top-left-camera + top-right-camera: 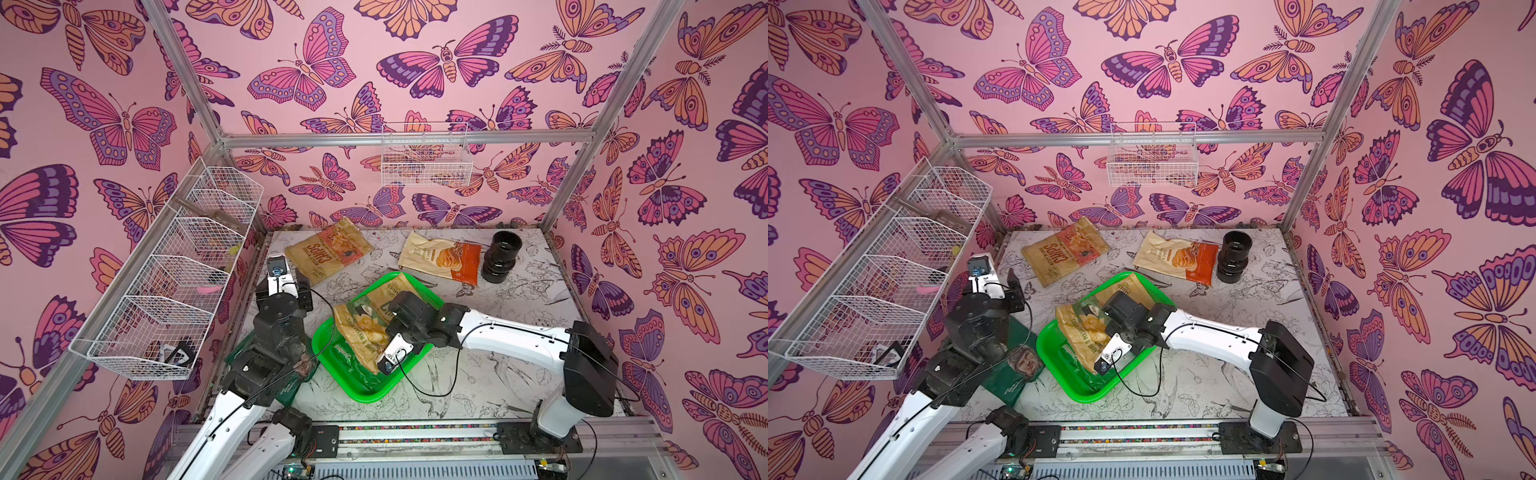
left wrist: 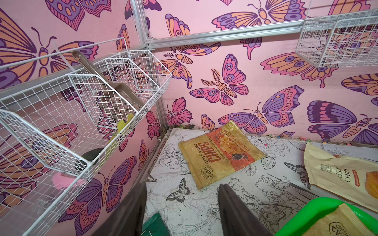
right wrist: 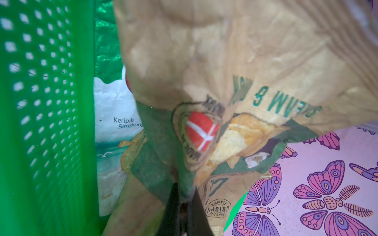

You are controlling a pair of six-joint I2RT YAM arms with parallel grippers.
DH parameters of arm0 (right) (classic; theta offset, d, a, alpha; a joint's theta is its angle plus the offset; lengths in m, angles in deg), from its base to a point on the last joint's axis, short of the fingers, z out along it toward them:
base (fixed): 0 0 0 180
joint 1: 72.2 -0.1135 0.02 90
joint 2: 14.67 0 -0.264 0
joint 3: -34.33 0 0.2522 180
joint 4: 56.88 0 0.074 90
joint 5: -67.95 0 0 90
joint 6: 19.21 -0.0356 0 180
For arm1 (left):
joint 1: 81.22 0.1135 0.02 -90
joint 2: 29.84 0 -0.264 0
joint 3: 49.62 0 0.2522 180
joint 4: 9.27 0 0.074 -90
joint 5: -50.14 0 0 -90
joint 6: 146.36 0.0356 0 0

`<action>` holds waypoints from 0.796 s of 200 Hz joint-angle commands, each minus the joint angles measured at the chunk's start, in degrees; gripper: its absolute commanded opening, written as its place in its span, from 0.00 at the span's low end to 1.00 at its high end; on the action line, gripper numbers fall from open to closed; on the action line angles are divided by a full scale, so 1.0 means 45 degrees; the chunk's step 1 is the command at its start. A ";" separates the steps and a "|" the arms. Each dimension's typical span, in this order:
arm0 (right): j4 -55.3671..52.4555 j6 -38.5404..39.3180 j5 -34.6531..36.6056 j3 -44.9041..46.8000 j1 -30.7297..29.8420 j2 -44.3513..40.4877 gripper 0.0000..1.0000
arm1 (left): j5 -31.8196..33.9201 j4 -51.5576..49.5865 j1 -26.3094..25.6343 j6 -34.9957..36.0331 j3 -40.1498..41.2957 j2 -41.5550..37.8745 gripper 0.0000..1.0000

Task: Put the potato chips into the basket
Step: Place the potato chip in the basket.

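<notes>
The green basket (image 1: pixel 362 395) (image 1: pixel 1084 397) (image 2: pixel 306 212) (image 3: pixel 41 102) sits mid-table. My right gripper (image 1: pixel 365 311) (image 1: pixel 1091 312) (image 3: pixel 185 196) is shut on a tan potato chips bag (image 1: pixel 368 332) (image 1: pixel 1081 332) (image 3: pixel 225 61) draped across the basket. Under it lies a green-white bag (image 3: pixel 114 122). Another tan "CHIPS" bag (image 1: pixel 328 251) (image 1: pixel 1065 251) (image 2: pixel 221 153) and a cream-and-orange bag (image 1: pixel 442 257) (image 1: pixel 1177 257) (image 2: pixel 343 173) lie near the back wall. My left gripper (image 1: pixel 303 289) (image 1: pixel 1016 286) (image 2: pixel 183 187) hovers open and holds nothing, short of the "CHIPS" bag. A dark green bag (image 1: pixel 1017 374) (image 2: pixel 155 224) lies under the left arm.
A black ribbed cylinder (image 1: pixel 500 257) (image 1: pixel 1233 257) stands right of the cream-and-orange bag. White wire baskets hang on the left wall (image 1: pixel 166 282) (image 2: pixel 71 114) and on the back wall (image 1: pixel 426 158). Bare table lies right of the basket.
</notes>
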 commanded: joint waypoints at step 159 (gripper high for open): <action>-0.1859 -0.6736 -0.1736 -0.2400 0.0824 -0.0302 0.84 | -0.0594 0.0189 0.0513 -0.0508 0.0217 0.0159 0.61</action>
